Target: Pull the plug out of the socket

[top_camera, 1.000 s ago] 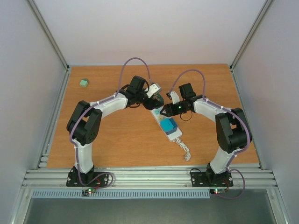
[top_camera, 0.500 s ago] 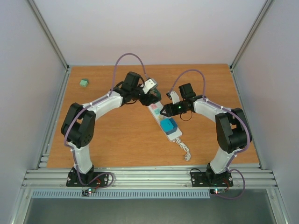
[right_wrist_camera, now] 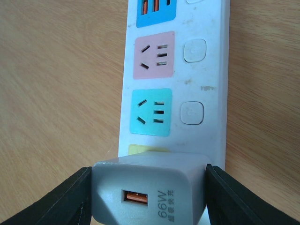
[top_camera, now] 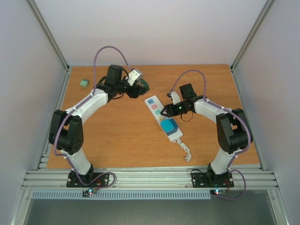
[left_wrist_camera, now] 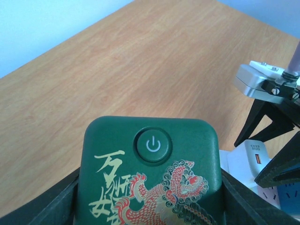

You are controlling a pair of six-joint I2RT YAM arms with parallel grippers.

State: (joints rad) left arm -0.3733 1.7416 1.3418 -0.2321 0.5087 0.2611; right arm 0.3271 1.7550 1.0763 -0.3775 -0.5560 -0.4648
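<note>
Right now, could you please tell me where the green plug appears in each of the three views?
Top external: green plug, upper centre-left.
Left wrist: bottom centre, filling the foreground.
Right wrist: not in it.
Shared landmark: the white power strip, seen in all three.

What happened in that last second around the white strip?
The left fingers, closed on a dark green plug, pulled it off the power strip's far end and swung back and leftward, uncovering the blue and pink outlets. The right fingers stayed clamped on the grey charger; the strip and blue plug did not move.
</note>
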